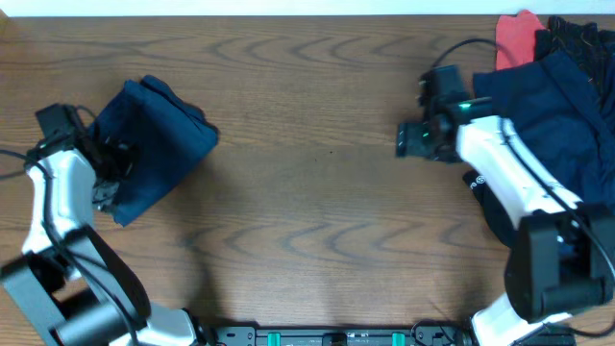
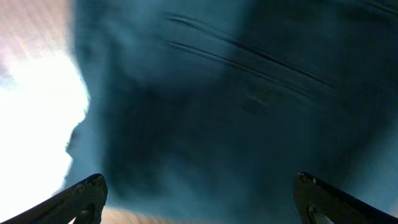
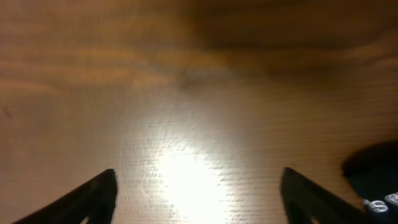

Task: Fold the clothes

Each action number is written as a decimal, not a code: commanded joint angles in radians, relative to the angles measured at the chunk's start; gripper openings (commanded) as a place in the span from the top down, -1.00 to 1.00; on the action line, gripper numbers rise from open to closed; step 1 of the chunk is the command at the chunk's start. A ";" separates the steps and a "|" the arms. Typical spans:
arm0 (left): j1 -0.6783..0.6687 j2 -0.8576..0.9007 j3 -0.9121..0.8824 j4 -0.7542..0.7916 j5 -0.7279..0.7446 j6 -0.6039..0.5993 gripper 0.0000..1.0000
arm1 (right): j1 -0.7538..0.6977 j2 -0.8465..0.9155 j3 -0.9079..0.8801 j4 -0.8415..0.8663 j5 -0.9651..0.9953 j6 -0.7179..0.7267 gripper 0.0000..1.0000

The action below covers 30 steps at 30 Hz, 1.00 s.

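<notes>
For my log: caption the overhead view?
Left gripper at folded navy cloth garment, right gripper over brown wooden table beside heaped clothes.

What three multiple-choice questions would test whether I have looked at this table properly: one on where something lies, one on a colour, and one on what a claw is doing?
1. Where does the folded navy garment lie?
A) on the left side of the table
B) at its centre
C) on the floor

2. What colour is the bright piece at the far edge of the clothes pile?
A) yellow
B) coral-red
C) green

3. How is the right claw?
A) shut on navy cloth
B) shut on a sock
C) open over bare wood

Answers:
1. A, since the overhead view shows it at the left, by the left arm.
2. B, since it shows red against the dark cloth.
3. C, since the right wrist view shows the fingers wide apart with only wood between them.
</notes>
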 commanded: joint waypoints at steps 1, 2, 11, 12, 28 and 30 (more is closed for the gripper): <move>-0.103 -0.112 -0.001 0.003 0.063 0.177 -0.93 | -0.080 -0.089 0.013 0.015 -0.069 0.027 -0.84; -0.145 -0.134 -0.001 0.006 0.079 0.214 -0.93 | -0.101 -0.105 0.013 0.015 -0.070 0.015 -0.86; -0.600 -0.222 -0.001 -0.094 0.045 0.401 -0.96 | -0.238 -0.220 0.013 -0.043 -0.070 -0.098 -0.98; -0.630 -0.229 -0.001 -0.132 0.046 0.405 -0.96 | -0.247 -0.238 0.013 -0.065 -0.069 -0.101 -0.99; -0.974 -1.062 -0.319 0.000 -0.321 0.295 -0.96 | -0.214 -1.172 -0.582 0.177 -0.032 -0.166 -0.98; -0.974 -1.138 -0.328 -0.002 -0.321 0.295 -0.96 | -0.214 -1.289 -0.627 0.181 -0.032 -0.165 -0.98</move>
